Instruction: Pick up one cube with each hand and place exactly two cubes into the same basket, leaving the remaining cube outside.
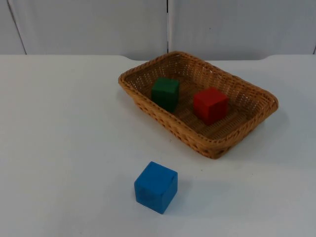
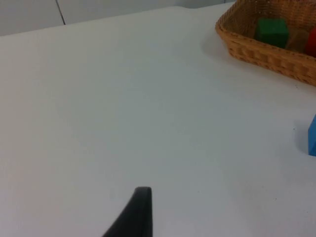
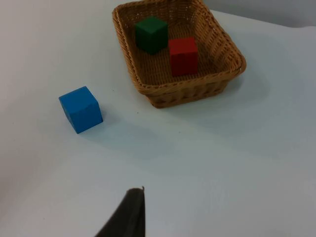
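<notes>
While both arms wait back off the table, the wicker basket (image 1: 245, 129) sits on the white table top (image 1: 64, 148) toward the far right side, near the grey partition wall (image 1: 89, 24), turned at an angle to the table's edge. Inside it stand two cubes: the green cube (image 1: 165, 93) at the end nearer the left arm's side, and the red cube (image 1: 211, 105) just beside it toward the right. They are close neighbours on the woven floor of the basket, though from where I look I cannot tell whether their sides actually touch. Both stand flat and upright.

Outside the basket, the blue cube (image 1: 156, 186) rests alone on the bare table, well apart from the basket's near wall and closer to the front of the table. It sits flat, turned a little so that one corner points forward.

From the left wrist view, the left gripper's black fingertip (image 2: 132, 216) hangs above open table, with the basket, the green cube and a sliver of the blue cube off at a distance. From the right wrist view, the right gripper's fingertip (image 3: 126, 215) hangs likewise over bare table, looking across at the blue cube and the basket beyond it. Whether either gripper's fingers are apart or together I cannot tell; neither holds anything that I can see.
</notes>
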Robot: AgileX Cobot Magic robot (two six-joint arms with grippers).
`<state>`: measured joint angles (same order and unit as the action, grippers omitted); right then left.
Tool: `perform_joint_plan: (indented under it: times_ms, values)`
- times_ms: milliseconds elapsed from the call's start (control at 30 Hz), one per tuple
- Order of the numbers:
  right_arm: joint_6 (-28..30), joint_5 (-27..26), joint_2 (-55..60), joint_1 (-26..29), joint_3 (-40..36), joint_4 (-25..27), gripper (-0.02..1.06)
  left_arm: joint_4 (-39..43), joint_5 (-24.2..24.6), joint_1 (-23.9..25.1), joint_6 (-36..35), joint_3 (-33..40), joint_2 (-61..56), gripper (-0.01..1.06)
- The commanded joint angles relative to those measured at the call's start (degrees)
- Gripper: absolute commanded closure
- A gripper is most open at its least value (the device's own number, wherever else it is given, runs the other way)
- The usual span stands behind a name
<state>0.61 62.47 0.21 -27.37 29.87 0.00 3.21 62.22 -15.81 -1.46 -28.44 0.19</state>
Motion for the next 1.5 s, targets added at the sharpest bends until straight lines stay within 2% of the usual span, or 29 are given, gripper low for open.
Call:
perform_joint_plan:
  times_ms: [0, 400, 567, 733, 1033, 1467]
  values:
    - [0.23, -0.67, -0.21, 0.30, -0.36, 0.33, -0.01, 0.01, -0.65, -0.10, -0.34, 0.16, -0.19, 0.00]
    - [0.23, -0.79, -0.21, 0.57, -0.36, 0.34, -0.01, 0.01, -0.65, -0.10, -0.34, 0.16, -0.19, 0.00]
    - [0.23, -0.79, -0.21, 4.13, -0.36, 0.34, -0.01, 0.01, -0.65, -0.10, -0.34, 0.16, -0.19, 0.00]
    - [0.23, -0.79, -0.21, 11.08, -0.36, 0.34, -0.01, 0.12, -0.65, -0.10, -0.34, 0.16, -0.19, 0.00]
    - [0.23, -0.79, -0.21, 19.45, -0.36, 0.34, -0.01, 0.24, -0.65, -0.10, -0.34, 0.16, -0.19, 0.00]
    - [0.23, -0.79, -0.21, 20.80, -0.36, 0.34, -0.01, 0.35, -0.65, -0.10, -0.34, 0.16, -0.19, 0.00]
